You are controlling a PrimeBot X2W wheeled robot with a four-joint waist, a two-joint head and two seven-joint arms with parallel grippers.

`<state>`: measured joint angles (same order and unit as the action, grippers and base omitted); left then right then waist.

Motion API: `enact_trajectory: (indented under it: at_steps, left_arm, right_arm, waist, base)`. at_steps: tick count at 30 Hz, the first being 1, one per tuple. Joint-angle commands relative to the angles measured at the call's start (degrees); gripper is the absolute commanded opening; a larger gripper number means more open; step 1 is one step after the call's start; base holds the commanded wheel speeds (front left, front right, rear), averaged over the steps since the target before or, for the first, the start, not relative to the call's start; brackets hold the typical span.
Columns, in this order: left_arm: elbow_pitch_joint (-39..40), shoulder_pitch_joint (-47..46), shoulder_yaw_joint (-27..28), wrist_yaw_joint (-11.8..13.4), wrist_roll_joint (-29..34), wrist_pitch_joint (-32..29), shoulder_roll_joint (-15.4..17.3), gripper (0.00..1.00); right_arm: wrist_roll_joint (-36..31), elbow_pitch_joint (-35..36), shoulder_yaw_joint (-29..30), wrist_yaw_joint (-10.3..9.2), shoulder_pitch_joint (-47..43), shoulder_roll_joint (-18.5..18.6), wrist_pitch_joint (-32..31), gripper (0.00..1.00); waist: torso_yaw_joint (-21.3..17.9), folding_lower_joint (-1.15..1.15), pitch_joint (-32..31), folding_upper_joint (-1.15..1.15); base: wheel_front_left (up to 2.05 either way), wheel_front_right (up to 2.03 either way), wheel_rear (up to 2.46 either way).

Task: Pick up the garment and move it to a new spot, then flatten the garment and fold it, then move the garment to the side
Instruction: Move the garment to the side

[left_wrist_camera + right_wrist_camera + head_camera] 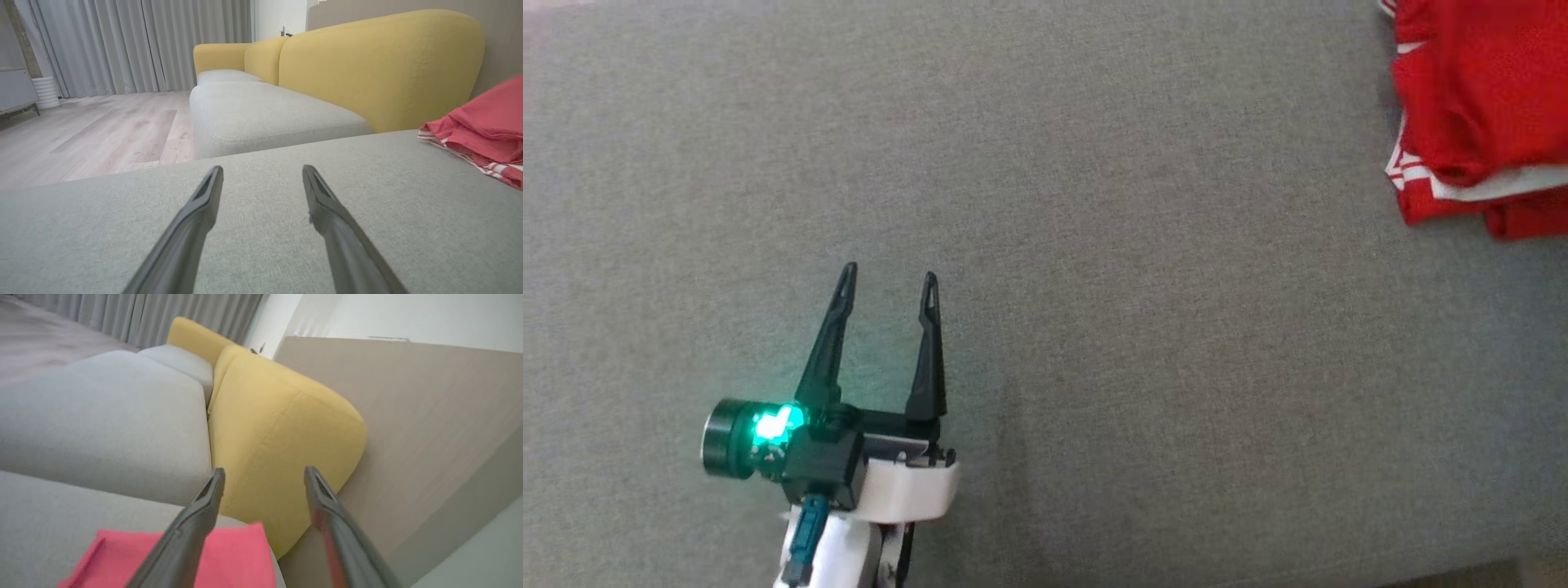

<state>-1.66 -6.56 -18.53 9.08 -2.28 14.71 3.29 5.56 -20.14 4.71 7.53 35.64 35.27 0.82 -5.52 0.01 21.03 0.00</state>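
From the head view, the left gripper (889,271) sits at the lower left over the grey seat cushion (1135,245), its two dark fingers spread wide with nothing between them. The red garment (1478,106) lies well apart from it at the upper right edge, bunched in layers with white trim showing along its lower side.

The left wrist view adds the room beyond: the left gripper (262,169) points low across the seat cushion (253,228), jaws apart and empty, toward a yellow backrest (380,65), a wooden floor (102,130) and grey curtains (135,41). The garment (482,126) rests on the cushion at the right, near the backrest – striped edge facing the camera.

The right wrist view, somewhat blurred, looks nearly level across the sofa. The right gripper (264,471) has its fingers parted and grips nothing; the garment (237,555) lies flat below them on the cushion, beside the backrest (278,437) and a beige wall panel (429,416).
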Motion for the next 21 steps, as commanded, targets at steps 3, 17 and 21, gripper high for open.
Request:
enact_trajectory:
  at_steps: [3,17,21]
  left_arm:
    - [1.46,-0.85,2.23,0.94,-0.18,0.29,0.09,1.00]
    - [-0.73,7.22,5.25,1.57,-6.41,0.29,-0.37,1.00]
    - [-0.33,9.98,6.35,1.17,-6.21,0.29,-0.39,1.00]
  right_arm:
    - [-5.05,5.13,2.76,-0.04,-5.17,-7.28,1.47,1.00]
    - [0.96,-2.64,-12.64,-0.04,-24.46,-27.54,14.01,1.00]
    - [2.82,2.00,-14.31,-0.04,-29.65,-29.34,14.15,1.00]
  waist:
    - [1.43,-0.01,-2.68,0.00]
    - [7.07,-0.01,-20.04,0.00]
    - [8.24,-0.01,-22.61,0.00]
  base:
    - [0.00,0.00,0.00]
    - [0.00,0.00,0.00]
    - [0.00,0.00,0.00]
